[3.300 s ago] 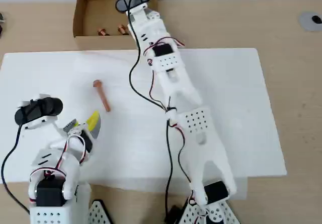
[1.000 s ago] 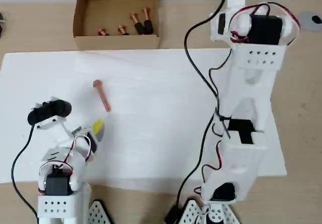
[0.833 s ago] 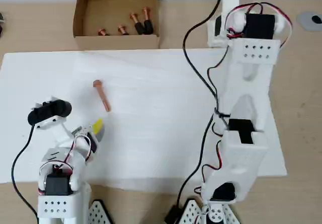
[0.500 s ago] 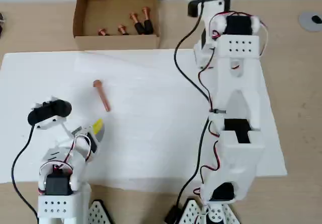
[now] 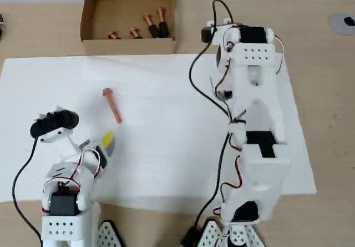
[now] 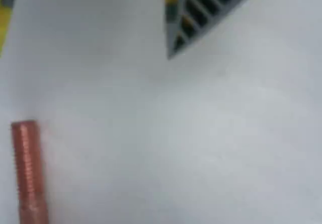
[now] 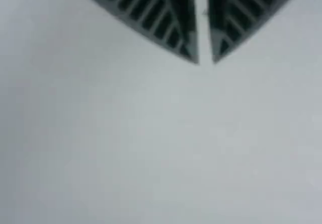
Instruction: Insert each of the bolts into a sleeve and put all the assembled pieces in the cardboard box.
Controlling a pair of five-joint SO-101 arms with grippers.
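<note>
I see left gripper [image 6: 85,43] spread apart, empty, low over the sheet [image 5: 166,147]. Bolt [image 5: 112,105] lies on the sheet just ahead of it. Right gripper [image 7: 204,58] pinched together on nothing, above the sheet. Four pieces [image 5: 150,25] lie in box [image 5: 87,14].

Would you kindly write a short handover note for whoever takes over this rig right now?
Left gripper: open, empty, over the white sheet, close to the bolt's threaded end.
Right gripper: shut, empty, over the sheet.
One bare bolt lies on the sheet, left of centre.
Four copper pieces lie in the cardboard box; two show dark sleeves, the other two I cannot tell.
Done: four pieces boxed.
Left: sleeve the bolt on the sheet, then box it.
</note>
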